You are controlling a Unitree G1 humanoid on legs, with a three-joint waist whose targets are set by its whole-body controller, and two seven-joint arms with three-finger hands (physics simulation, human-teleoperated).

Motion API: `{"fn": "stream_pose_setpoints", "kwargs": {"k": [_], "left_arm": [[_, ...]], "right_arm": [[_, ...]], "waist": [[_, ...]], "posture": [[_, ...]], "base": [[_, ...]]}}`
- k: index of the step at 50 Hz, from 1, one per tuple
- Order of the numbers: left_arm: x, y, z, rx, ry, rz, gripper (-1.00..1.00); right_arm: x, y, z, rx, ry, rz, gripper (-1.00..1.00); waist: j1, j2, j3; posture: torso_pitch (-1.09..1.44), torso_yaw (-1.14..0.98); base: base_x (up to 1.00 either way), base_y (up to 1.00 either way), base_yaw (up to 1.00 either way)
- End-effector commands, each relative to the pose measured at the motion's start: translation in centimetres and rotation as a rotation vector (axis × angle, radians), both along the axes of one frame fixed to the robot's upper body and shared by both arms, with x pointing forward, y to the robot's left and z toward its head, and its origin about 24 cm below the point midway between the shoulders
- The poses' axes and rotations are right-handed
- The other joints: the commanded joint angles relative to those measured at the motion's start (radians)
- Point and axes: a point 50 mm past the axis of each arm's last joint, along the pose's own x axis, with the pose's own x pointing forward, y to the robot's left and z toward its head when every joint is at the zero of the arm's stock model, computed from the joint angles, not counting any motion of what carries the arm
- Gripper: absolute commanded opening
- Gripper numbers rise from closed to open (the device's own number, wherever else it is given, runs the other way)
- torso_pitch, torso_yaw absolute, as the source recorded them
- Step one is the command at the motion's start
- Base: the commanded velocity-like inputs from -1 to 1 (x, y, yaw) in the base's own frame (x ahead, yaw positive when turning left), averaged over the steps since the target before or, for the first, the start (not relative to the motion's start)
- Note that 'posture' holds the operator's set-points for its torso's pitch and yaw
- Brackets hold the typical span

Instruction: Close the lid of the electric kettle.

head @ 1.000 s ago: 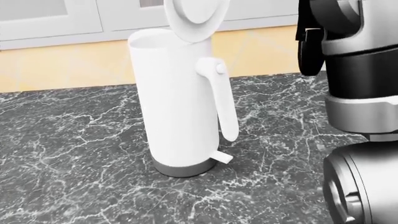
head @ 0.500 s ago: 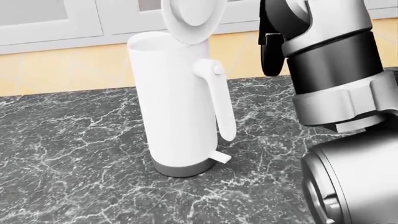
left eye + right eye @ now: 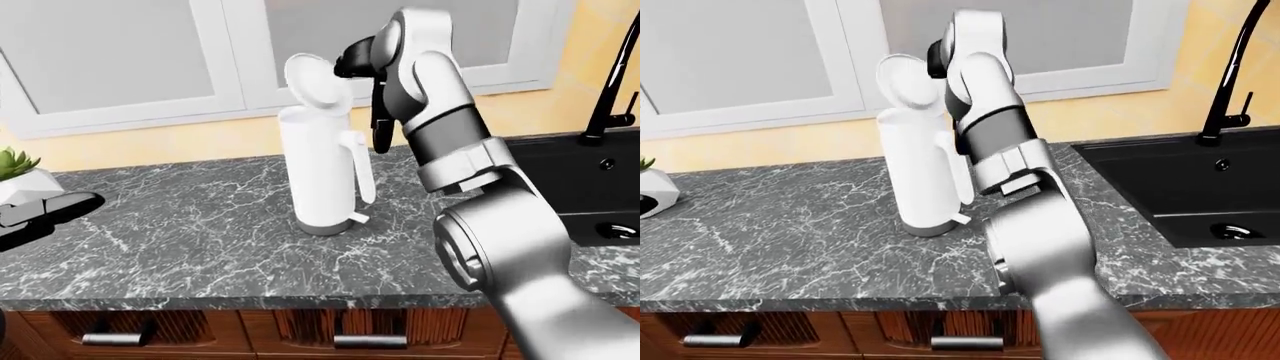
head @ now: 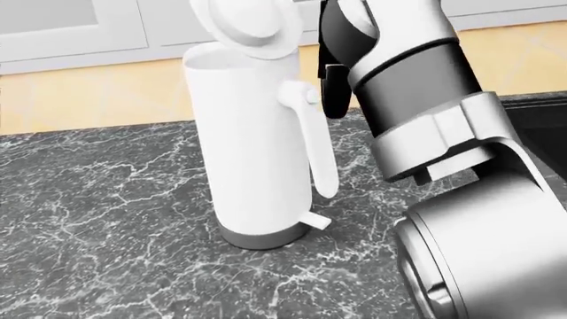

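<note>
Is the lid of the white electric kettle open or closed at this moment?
Open. The lid stands tilted up above the rim of the kettle, leaving its mouth uncovered, with the right hand raised beside it.

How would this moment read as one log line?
kettle: upright on counter | lid: open, tilted up | right hand: raised beside lid | left hand: low, idle

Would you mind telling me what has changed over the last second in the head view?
The right arm swung leftward in the head view, bringing the robot hand up beside the open lid. The lid has tipped slightly. The kettle stays put on the counter, lid still open.
</note>
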Motion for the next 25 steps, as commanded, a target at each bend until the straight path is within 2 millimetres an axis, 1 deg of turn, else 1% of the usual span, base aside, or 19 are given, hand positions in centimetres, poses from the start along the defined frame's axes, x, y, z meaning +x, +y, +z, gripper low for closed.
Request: {"fn": "stream_pose_setpoints", "kwargs": {"k": [1, 5, 8, 12, 16, 19, 25], "left_arm": [[-0.2, -0.3, 1.1, 0.036, -0.05, -0.006, 1.0], [-0.1, -0.3, 1.0, 0.036, -0.051, -0.007, 1.0], [-0.2, -0.2, 1.1, 0.034, -0.052, -0.005, 1.0], [-0.3, -0.2, 1.2, 0.032, -0.053, -0.002, 1.0], [-0.2, -0.4, 1.1, 0.038, -0.051, -0.007, 1.0], [-0.2, -0.4, 1.1, 0.038, -0.049, -0.006, 1.0], [-0.3, -0.4, 1.1, 0.038, -0.049, -0.006, 1.0]], "right_arm": [[-0.5, 0.5, 2.3, 0.006, -0.095, 0.017, 1.0], [-0.5, 1.2, 2.3, 0.003, -0.093, 0.031, 1.0], [-0.6, 1.3, 2.7, -0.003, -0.093, 0.036, 1.0], [-0.8, 0.4, 3.6, -0.011, -0.102, 0.022, 1.0], [-0.9, -0.7, 3.6, -0.02, -0.1, -0.001, 1.0], [-0.9, -1.0, 3.6, -0.019, -0.103, -0.007, 1.0], [-0.9, -1.0, 3.8, -0.017, -0.105, -0.011, 1.0]], "waist": [[0.0, 0.004, -0.001], [0.003, 0.003, -0.002], [0.005, 0.003, -0.003], [0.007, 0.001, -0.002], [0.012, -0.005, 0.0], [0.014, -0.006, -0.002], [0.013, -0.002, -0.002]], "posture": [[-0.64, 0.0], [-0.64, 0.0], [-0.64, 0.0], [-0.64, 0.0], [-0.64, 0.0], [-0.64, 0.0], [-0.64, 0.0]], "base": [[0.0, 0.0, 0.0], [0.0, 0.0, 0.0], [0.0, 0.0, 0.0], [0.0, 0.0, 0.0], [0.0, 0.0, 0.0], [0.0, 0.0, 0.0], [0.0, 0.0, 0.0]]}}
